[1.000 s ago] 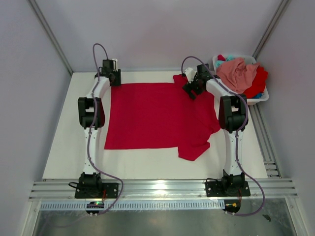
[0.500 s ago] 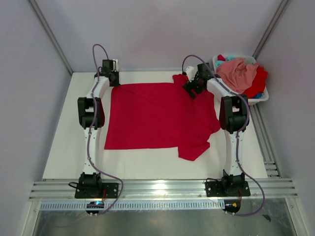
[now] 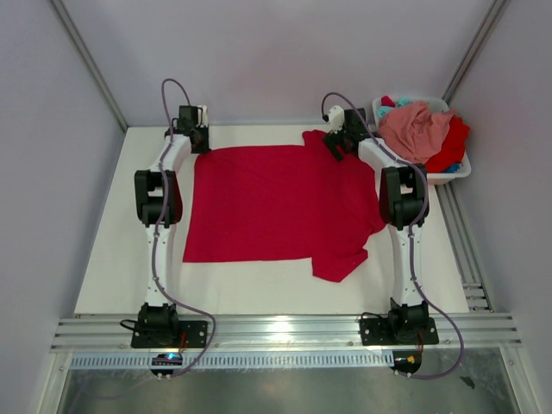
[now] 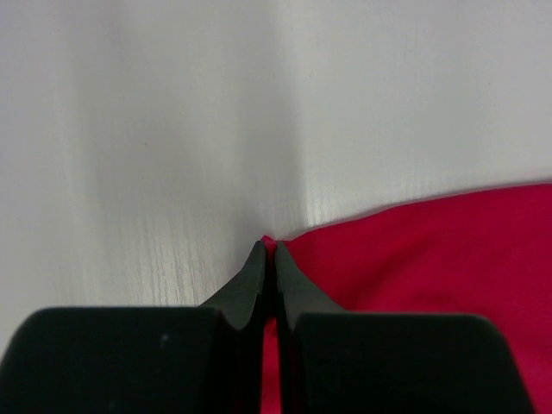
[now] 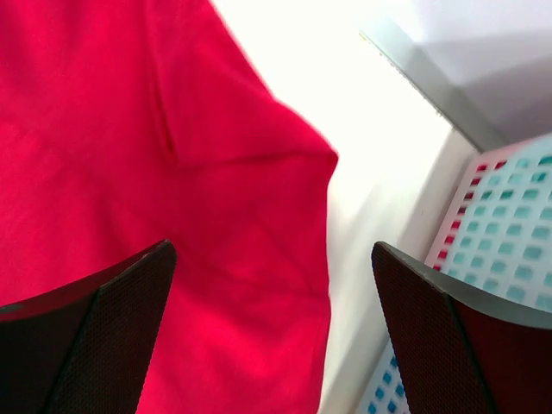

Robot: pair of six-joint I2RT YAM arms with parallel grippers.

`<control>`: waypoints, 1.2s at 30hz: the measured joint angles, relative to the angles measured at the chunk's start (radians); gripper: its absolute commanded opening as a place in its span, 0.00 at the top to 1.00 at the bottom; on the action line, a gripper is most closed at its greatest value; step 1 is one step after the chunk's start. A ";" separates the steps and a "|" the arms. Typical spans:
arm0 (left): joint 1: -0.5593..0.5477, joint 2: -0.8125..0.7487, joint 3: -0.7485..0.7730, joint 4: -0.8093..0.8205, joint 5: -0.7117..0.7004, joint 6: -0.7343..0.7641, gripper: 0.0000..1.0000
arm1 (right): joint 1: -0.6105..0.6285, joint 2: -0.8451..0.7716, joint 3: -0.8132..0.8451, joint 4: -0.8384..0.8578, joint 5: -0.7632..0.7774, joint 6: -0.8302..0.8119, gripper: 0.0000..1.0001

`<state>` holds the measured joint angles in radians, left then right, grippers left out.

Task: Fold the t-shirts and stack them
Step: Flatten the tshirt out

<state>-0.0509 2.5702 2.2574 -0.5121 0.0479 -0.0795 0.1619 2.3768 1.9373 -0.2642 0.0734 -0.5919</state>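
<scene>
- One red t-shirt (image 3: pixel 276 203) lies spread flat on the table (image 3: pixel 112 259); your left gripper (image 4: pixel 268 259) pinches its far-left corner, jaws together on the cloth.
- Your right gripper (image 5: pixel 272 250) hangs over the far-right sleeve, jaws wide apart, beside the white basket (image 5: pixel 509 233).

no text, label, brand, number or sign can be read in any view. the wide bright red cloth t-shirt (image 3: pixel 276 203) shows only plain fabric. the white perforated plastic basket (image 3: pixel 457 174) and the salmon pink, red and teal cloth shirts (image 3: pixel 418 128) heaped in it are too small to show any print.
</scene>
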 measured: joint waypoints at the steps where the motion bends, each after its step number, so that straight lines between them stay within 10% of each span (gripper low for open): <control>1: 0.000 -0.001 -0.001 0.000 0.002 0.000 1.00 | 0.000 0.010 0.005 0.015 0.006 -0.004 0.01; 36: 0.000 -0.021 -0.020 -0.042 0.018 0.001 1.00 | 0.007 0.103 0.132 -0.014 -0.249 -0.186 0.02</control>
<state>-0.0509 2.5488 2.2372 -0.5537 0.0654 -0.0788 0.1688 2.4794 2.0689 -0.2787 -0.1753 -0.7776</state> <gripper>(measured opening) 0.013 0.983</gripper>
